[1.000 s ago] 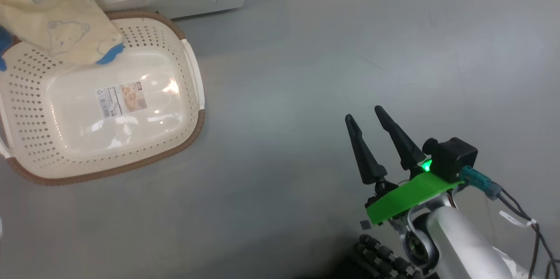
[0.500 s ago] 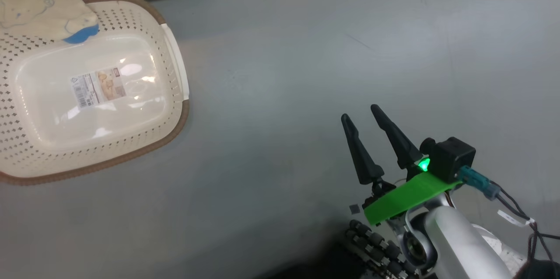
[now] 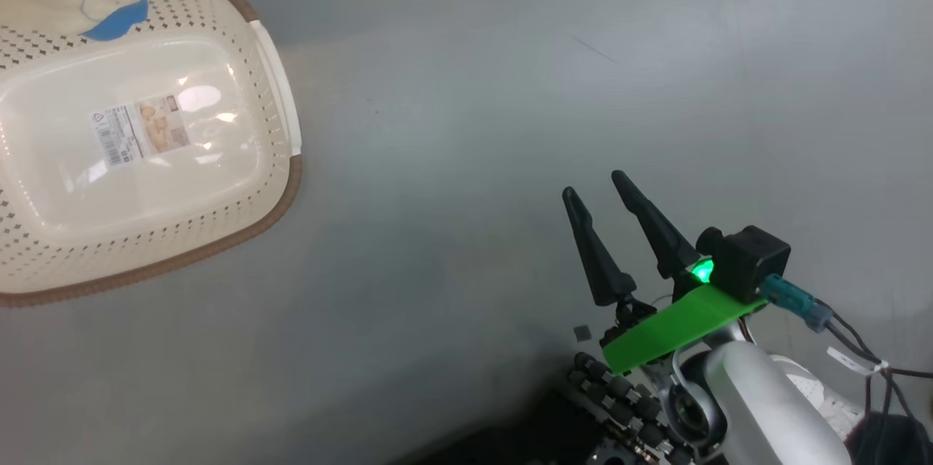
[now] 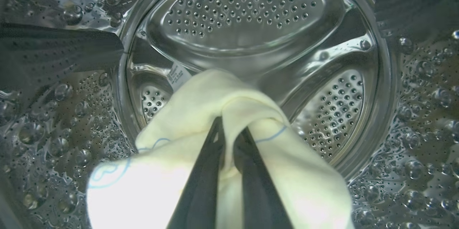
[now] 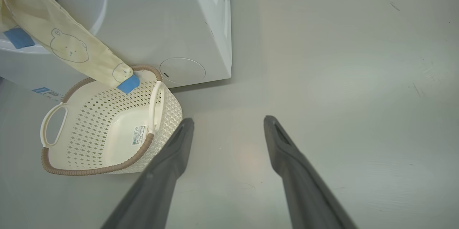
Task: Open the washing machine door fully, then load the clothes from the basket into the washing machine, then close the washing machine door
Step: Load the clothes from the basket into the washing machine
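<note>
Centre of the left wrist frame: left tool (image 4: 229, 132) is clamped on the clothes (image 4: 186, 110), deep inside the washing machine (image 4: 236, 17) drum, presumably to drop them there; a tail hangs at the basket (image 5: 107, 169) rim. Right tool (image 3: 594, 184), fingers apart, hangs clear at lower right.

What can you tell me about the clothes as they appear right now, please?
The clothes are soft pale-yellow fabric with thin blue-grey bear outlines and bright blue patches. One bunched end is pinched in the shut left gripper, inside the steel drum. The rest trails out of the washing machine opening as a long strip, slanting down to the basket, where its blue-tipped end lies at the far rim.
</note>
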